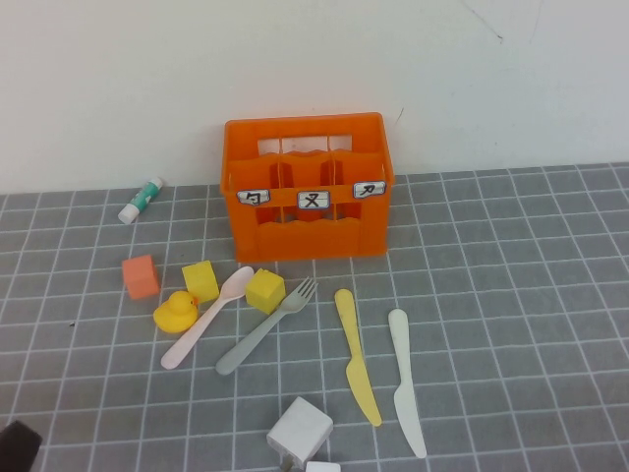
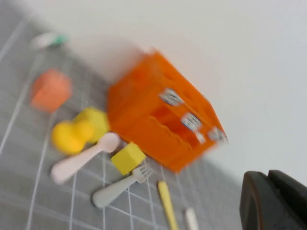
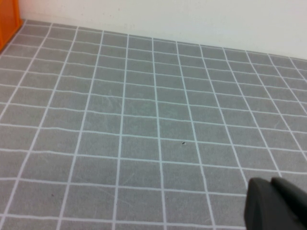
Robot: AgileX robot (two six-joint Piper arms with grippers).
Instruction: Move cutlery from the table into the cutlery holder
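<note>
The orange cutlery holder (image 1: pixel 307 187) stands at the back of the grey gridded table (image 1: pixel 511 295). In front of it lie the pale pink spoon (image 1: pixel 206 317), grey-green fork (image 1: pixel 265 326), pale yellow knife (image 1: pixel 356 356) and white knife (image 1: pixel 406 382). My left gripper (image 1: pixel 18 447) shows as a dark corner at the front left, far from them. In the blurred left wrist view it (image 2: pixel 276 201) is shut and empty, with holder (image 2: pixel 158 112), spoon (image 2: pixel 81 158) and fork (image 2: pixel 120 186) ahead. My right gripper (image 3: pixel 278 203) is shut and empty over bare table, out of the high view.
A glue stick (image 1: pixel 141 200) lies at the back left. An orange cube (image 1: pixel 140 276), two yellow cubes (image 1: pixel 200 280) (image 1: pixel 264 290) and a yellow duck (image 1: pixel 177 313) crowd the spoon and fork. A white block (image 1: pixel 300 430) sits at the front edge.
</note>
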